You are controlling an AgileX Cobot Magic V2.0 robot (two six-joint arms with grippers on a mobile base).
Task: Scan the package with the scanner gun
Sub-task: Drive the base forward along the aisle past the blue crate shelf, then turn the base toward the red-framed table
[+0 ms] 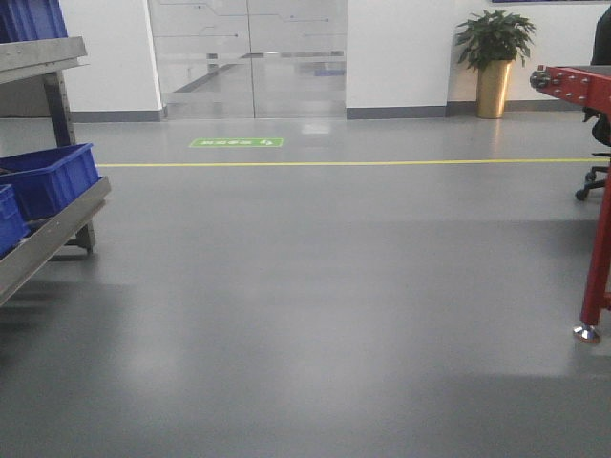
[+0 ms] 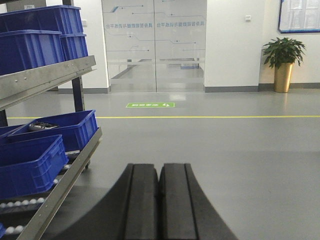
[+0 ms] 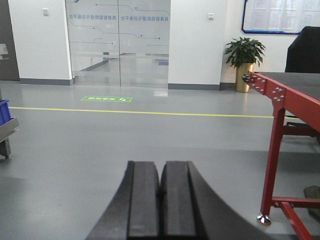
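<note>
The left gripper (image 2: pixel 159 200) and right gripper (image 3: pixel 160 200) are both squeezed tight, holding nothing. No package or scanner gun shows near the red table (image 3: pixel 287 97). The gun is likely light and hard; grab its handle.

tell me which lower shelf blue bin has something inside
The farther bin, toward the glass door: dark items lie inside. The closer bin shows none.

Blue bins (image 2: pixel 30 165) on metal rack (image 2: pixel 50 76)
</note>
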